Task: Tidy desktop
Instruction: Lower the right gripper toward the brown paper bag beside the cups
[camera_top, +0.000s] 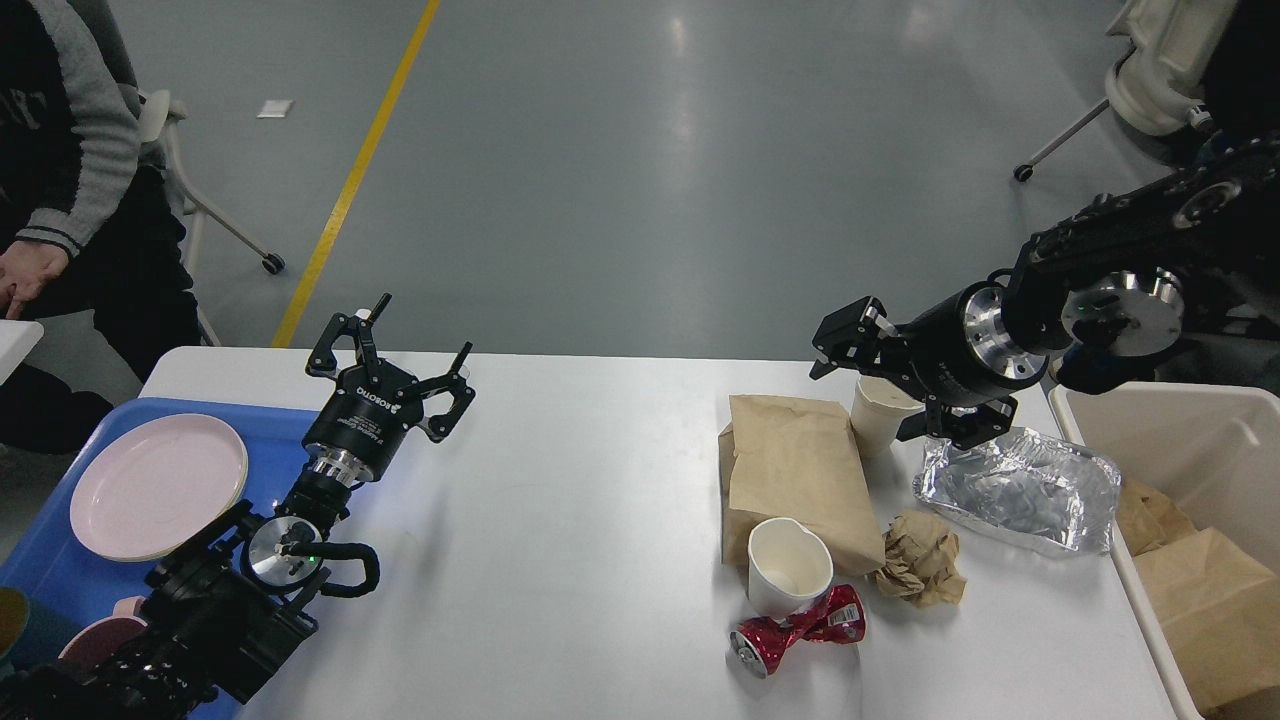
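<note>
The white desktop (560, 520) carries litter on its right half: a brown paper bag (795, 470), a far paper cup (872, 418), a near paper cup (790, 568), a crushed red can (795, 632), a crumpled brown paper ball (920, 562) and a silver foil bag (1020, 487). My right gripper (820, 355) hovers just above and left of the far cup, fingers pointing mostly down and a little left, open and holding nothing. Near the desktop's far left edge my left gripper (422, 328) stands open and empty beside the tray.
A blue tray (40, 570) at the left holds a pink plate (158, 485) and bowls. A cream bin (1150, 410) at the right edge holds brown paper bags. A seated person (60, 200) is at the far left.
</note>
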